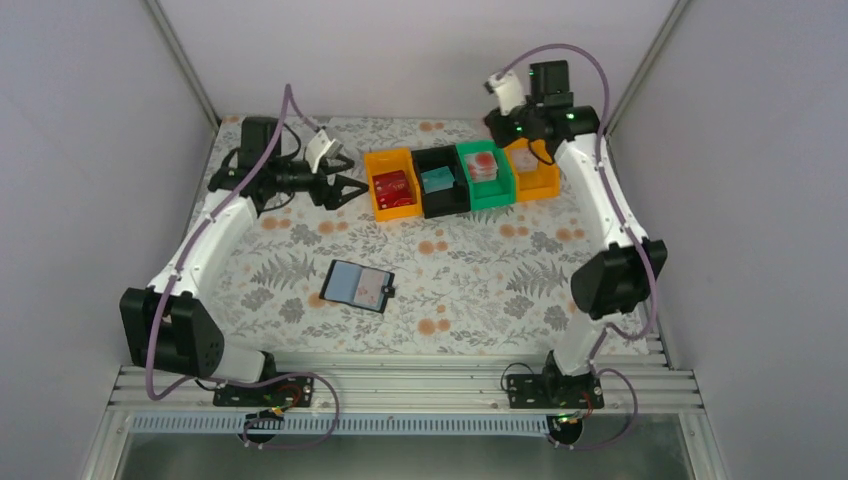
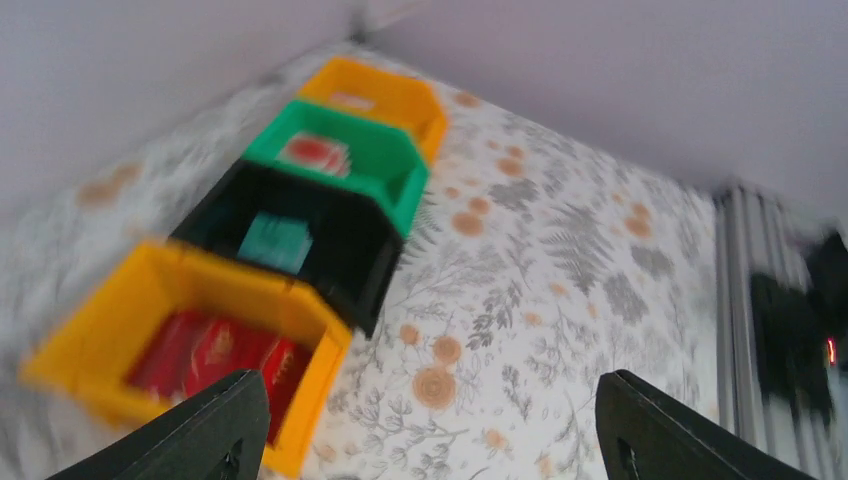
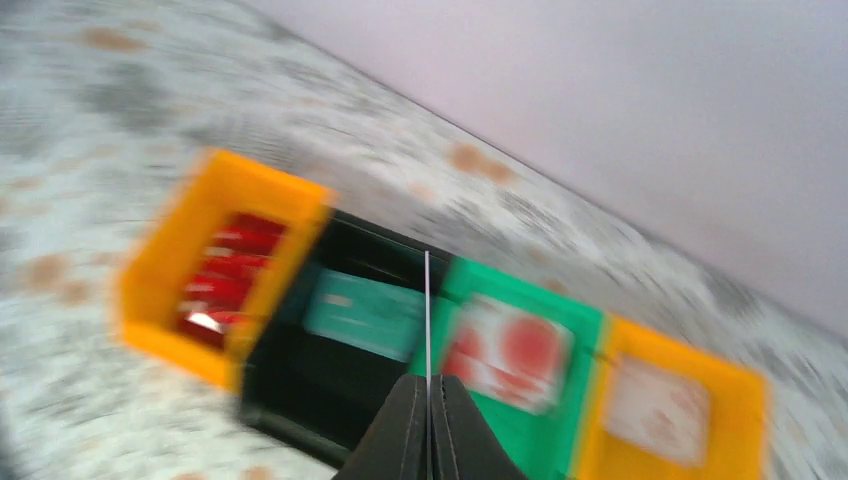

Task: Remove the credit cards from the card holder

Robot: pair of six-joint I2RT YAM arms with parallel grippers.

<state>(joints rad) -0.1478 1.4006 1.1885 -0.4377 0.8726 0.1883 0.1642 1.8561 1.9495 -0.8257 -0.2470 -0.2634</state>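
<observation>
Top external: card holder [image 1: 358, 286] lies open; left gripper [image 1: 348, 178] spread wide, empty; right gripper [image 3: 428, 390] pinched on thin edge-on credit card [image 3: 427, 300].

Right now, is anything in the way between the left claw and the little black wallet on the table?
No, nothing visible. The left claw hangs open beside the nearest orange bin, and only bare flowery table lies between it and the open card holder.
</observation>
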